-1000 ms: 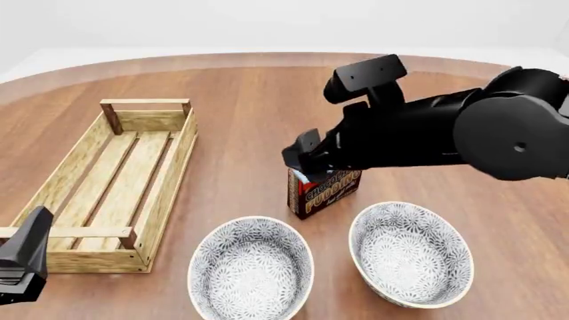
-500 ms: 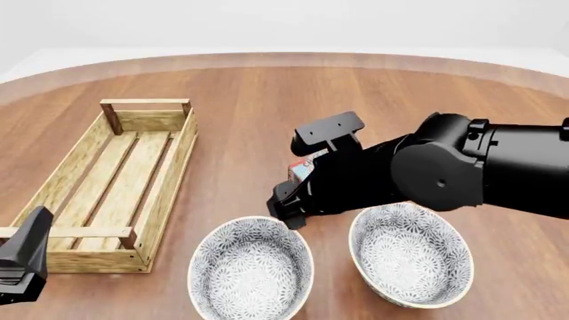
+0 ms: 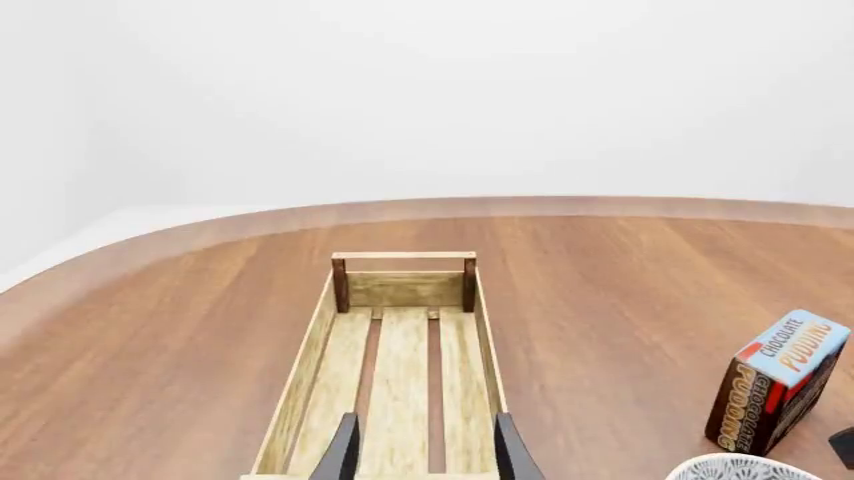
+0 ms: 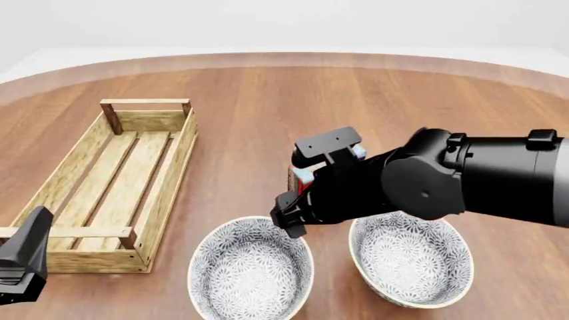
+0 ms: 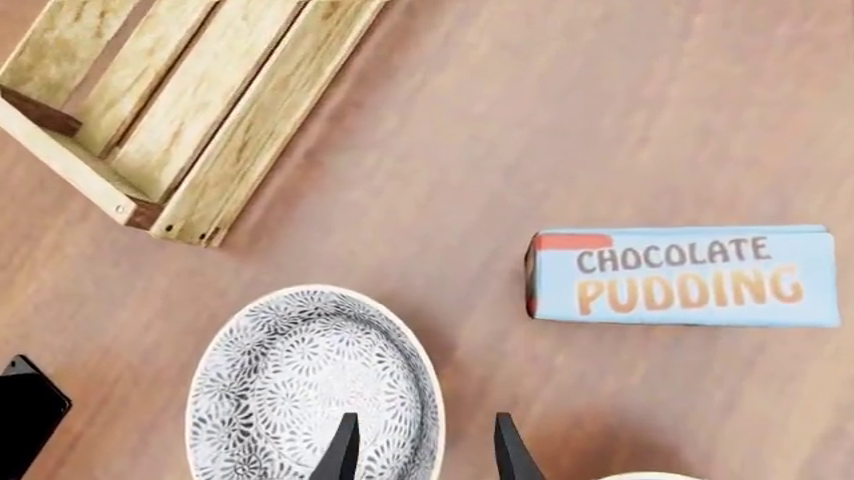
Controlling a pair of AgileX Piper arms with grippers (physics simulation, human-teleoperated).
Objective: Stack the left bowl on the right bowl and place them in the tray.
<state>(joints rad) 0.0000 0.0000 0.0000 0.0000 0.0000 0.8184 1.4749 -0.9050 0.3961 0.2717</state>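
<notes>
The left bowl (image 4: 252, 267), white with a grey flower pattern, sits at the front of the table, with the matching right bowl (image 4: 411, 261) beside it. My right gripper (image 4: 289, 217) hangs over the left bowl's far right rim. In the right wrist view it (image 5: 424, 455) is open, one finger over the left bowl's (image 5: 307, 385) inside and the other outside the rim. The tray (image 4: 173, 170) lies at the left with nothing in it. My left gripper (image 4: 22, 263) stays at the tray's near end, open (image 3: 424, 460), facing along the tray (image 3: 304, 380).
A chocolate pudding box (image 5: 681, 275) stands behind the two bowls, mostly hidden by the right arm in the front view (image 4: 302, 177). The tray's corner (image 5: 267, 120) is to the left of the left bowl. The left gripper's body (image 5: 27, 410) shows beside that bowl.
My right arm has come down and towards the front left, from above the pudding box to the left bowl's rim. The left arm, bowls and tray have not moved.
</notes>
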